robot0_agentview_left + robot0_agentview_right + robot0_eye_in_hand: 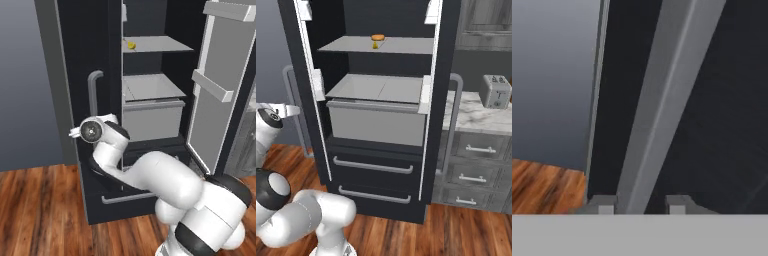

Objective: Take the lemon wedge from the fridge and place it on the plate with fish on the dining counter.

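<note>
Even, flat rendered light with soft shadows inside the fridge [376, 125]; hand view is close and blurry.

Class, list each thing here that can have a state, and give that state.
right fridge door: open
left fridge door: open
lower drawers: shut
inner bin: pushed in
lemon wedge: lying on the upper shelf
gripper: jaws on either side of the left door handle, grip unclear

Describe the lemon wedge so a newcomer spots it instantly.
Find the tall black fridge with its doors open. Look at the upper grey shelf inside, above the grey bin. The lemon wedge is the tiny bright yellow piece there, right beside a flat round orange item, which is larger.
</note>
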